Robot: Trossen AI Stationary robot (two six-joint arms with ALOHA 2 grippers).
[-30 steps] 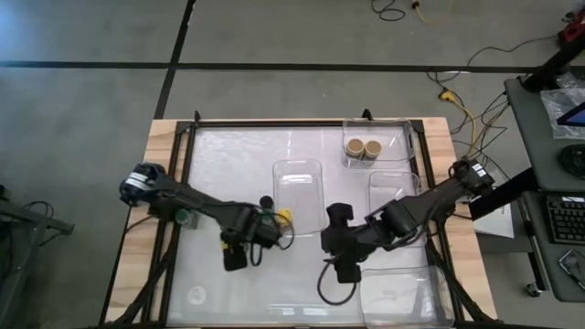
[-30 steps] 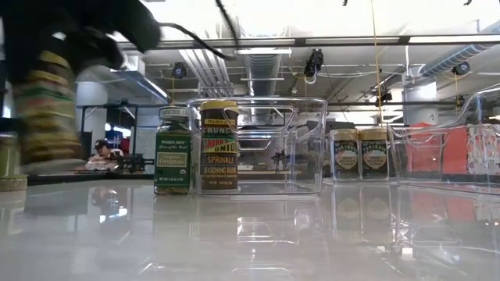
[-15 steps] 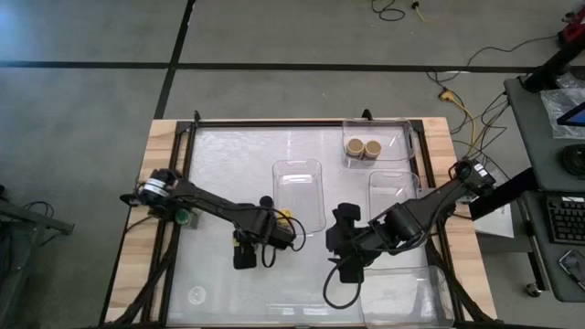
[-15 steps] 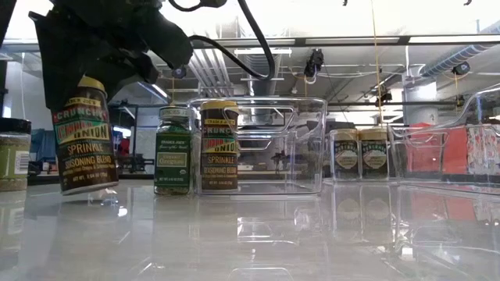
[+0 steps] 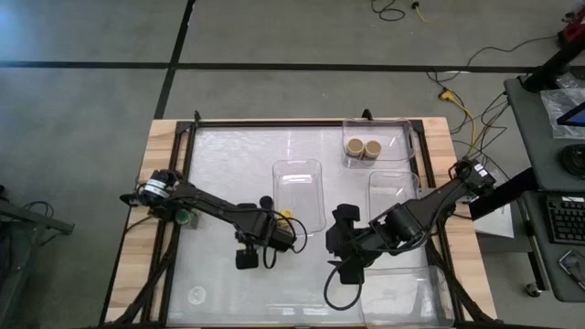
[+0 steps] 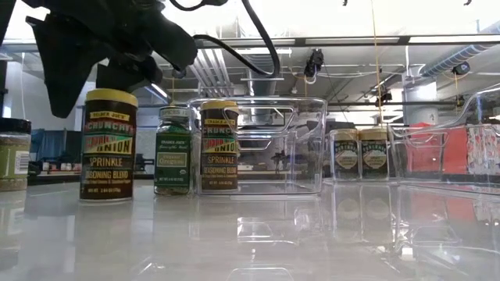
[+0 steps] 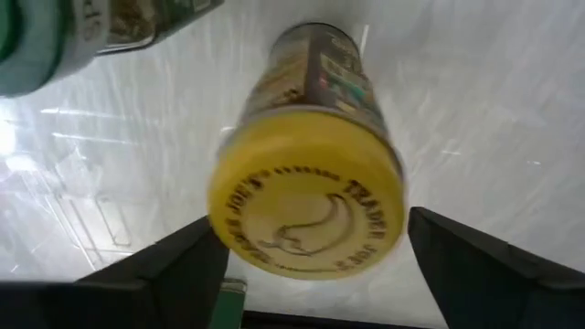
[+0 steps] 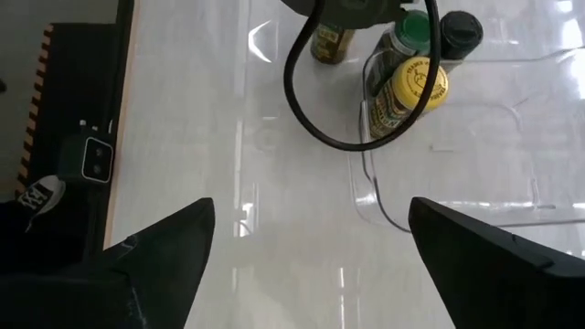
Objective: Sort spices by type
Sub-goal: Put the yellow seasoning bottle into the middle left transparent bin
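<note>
A yellow-lidded spice jar (image 6: 108,146) stands upright on the table, also shown in the left wrist view (image 7: 306,215). My left gripper (image 7: 315,238) is open right above it, one finger on either side of the lid, in the middle of the table (image 5: 265,230). A second yellow-lidded jar (image 6: 219,146) stands in the middle tray; a green-lidded jar (image 6: 173,151) and a black-lidded jar (image 8: 460,32) stand by it. Two tan-lidded jars (image 5: 363,147) stand in the far right tray. My right gripper (image 5: 343,256) is open and empty.
Another jar (image 5: 186,217) stands near the table's left edge. Clear trays lie at the right (image 5: 395,196) and near right (image 5: 407,292). A black cable (image 8: 311,100) loops from the left arm over the table.
My left gripper has carried the yellow-lidded jar toward the table's right edge. The jar hung tilted and clear of the table half a second ago. It now stands upright on its base, with its lid showing below the fingers.
</note>
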